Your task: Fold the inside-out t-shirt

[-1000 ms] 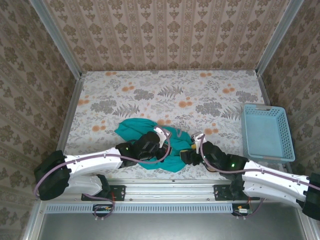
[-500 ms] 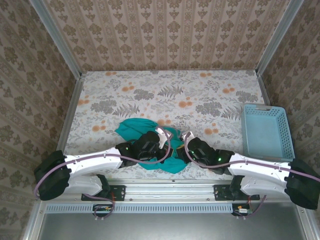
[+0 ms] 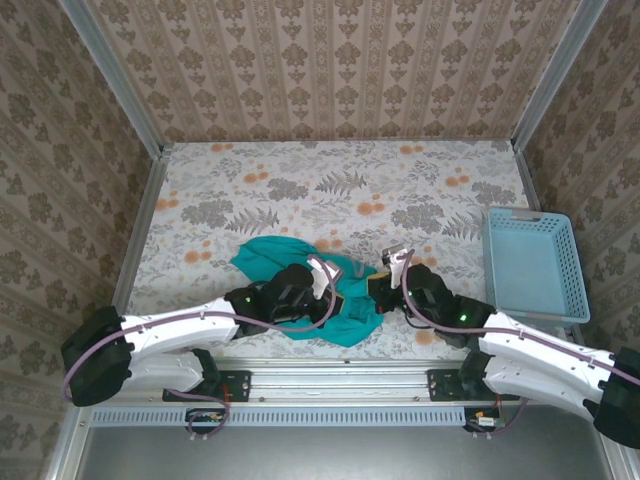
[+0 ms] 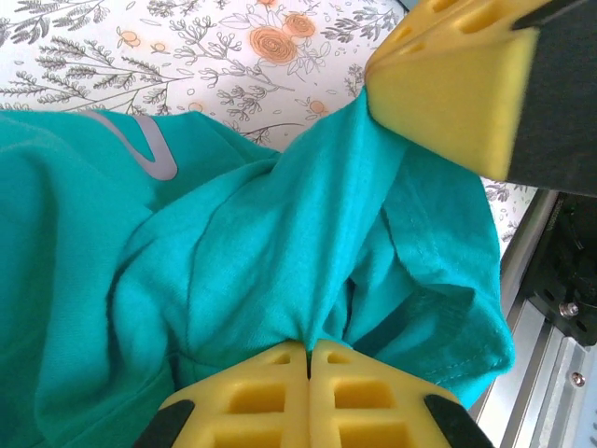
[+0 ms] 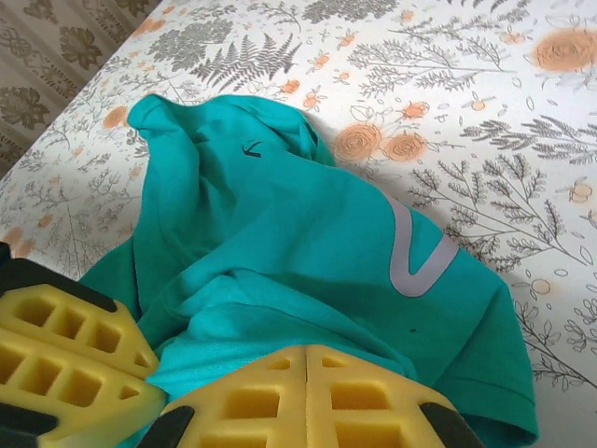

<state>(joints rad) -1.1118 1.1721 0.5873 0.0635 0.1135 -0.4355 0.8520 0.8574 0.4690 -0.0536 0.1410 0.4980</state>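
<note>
Blue basket (image 3: 490,265) sits at the right edge, well apart from the t-shirt (image 3: 262,257), which is bunched at lower centre on the table (image 3: 300,170). Left gripper (image 4: 309,359) is pinched tight on a fold, and right gripper (image 5: 306,369) is clamped on the fabric, jaws fully closed.

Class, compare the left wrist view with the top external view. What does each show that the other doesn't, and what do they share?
Left wrist view: the left gripper shut on a fold of the t-shirt, a grey curved mark on the cloth, and the stitched hem.
Top external view: the light-blue basket at the table's right edge, and the patterned walls.
Shared: the teal t-shirt bunched near the front edge of the floral table, and the right gripper pinching it beside the left.
</note>
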